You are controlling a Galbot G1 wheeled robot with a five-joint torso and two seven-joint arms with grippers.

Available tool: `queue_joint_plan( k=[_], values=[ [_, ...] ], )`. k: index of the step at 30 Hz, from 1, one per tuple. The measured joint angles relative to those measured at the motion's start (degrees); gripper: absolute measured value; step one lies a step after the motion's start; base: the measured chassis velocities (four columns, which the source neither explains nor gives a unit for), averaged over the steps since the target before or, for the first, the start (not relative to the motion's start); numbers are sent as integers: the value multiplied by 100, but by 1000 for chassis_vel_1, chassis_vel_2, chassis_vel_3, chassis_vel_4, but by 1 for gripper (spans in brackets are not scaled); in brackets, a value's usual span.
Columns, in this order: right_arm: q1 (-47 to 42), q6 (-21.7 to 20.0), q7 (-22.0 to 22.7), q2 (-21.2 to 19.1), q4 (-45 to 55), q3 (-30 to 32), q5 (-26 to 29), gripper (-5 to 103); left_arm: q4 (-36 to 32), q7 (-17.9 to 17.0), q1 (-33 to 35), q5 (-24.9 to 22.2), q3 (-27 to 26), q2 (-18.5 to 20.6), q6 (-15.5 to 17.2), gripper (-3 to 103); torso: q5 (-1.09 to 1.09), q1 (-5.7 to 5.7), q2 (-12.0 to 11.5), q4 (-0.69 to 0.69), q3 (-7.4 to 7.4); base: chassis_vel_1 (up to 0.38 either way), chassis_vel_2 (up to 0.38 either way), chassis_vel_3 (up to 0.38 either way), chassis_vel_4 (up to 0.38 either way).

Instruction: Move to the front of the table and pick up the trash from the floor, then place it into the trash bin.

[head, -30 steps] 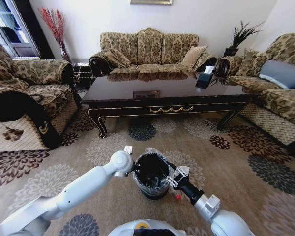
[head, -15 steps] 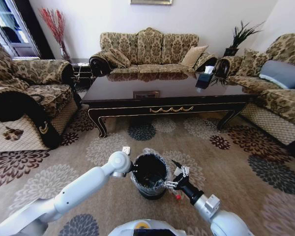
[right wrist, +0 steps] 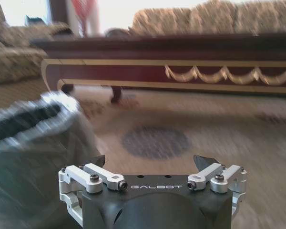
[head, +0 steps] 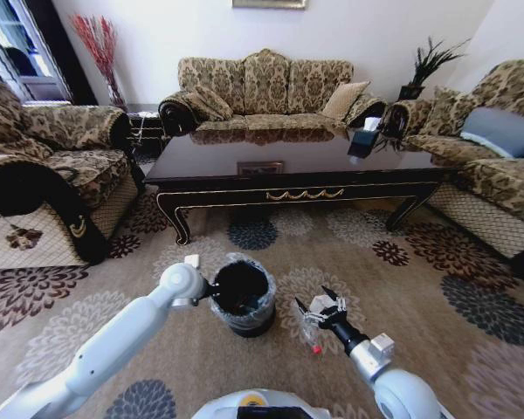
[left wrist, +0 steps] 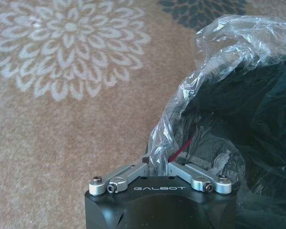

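Black trash bin [head: 242, 298], beige flower-medallion floor [head: 402, 288].

A home living room — 3 patterned sofas [head: 264, 85] ring a glossy dark coffee table [head: 297, 161] with gold trim, on a beige floor [head: 402, 288] carpeted in flower medallions — with cushions [head: 345, 99], a potted plant [head: 424, 65] and red dried stems [head: 96, 44].

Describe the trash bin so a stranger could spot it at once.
Start at the long dark table and come forward onto the flowered floor. The trash bin stands there between the two arms, the left tool pinching its rim. It is the one round black bucket, lined with a crinkly clear bag.
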Motion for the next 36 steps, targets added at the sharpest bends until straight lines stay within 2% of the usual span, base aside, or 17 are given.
queue_joint_plan(
  k=[8, 17, 26, 36],
  values=[
    [160, -399, 251, 12, -808, -373, 162, 100, -36, 49, 386, 19, -362, 112, 0, 0, 3, 0, 0, 0, 0, 0, 0, 0, 0],
    [456, -566, 264, -178, -1310, -779, 117, 100, -100, 67, 505, 46, -448, 147, 0, 0, 1, 0, 0, 0, 0, 0, 0, 0, 0],
    [1564, -756, 376, -238, -2307, -1607, 287, 100, -205, 67, 636, -10, -566, 354, 0, 0, 1, 0, 0, 2, 0, 0, 0, 0, 0],
    [2275, -813, 511, -84, -3403, -2053, 464, 100, -291, 62, 782, 0, -619, 410, 0, 0, 1, 0, 0, 0, 0, 0, 0, 0, 0]
  ],
)
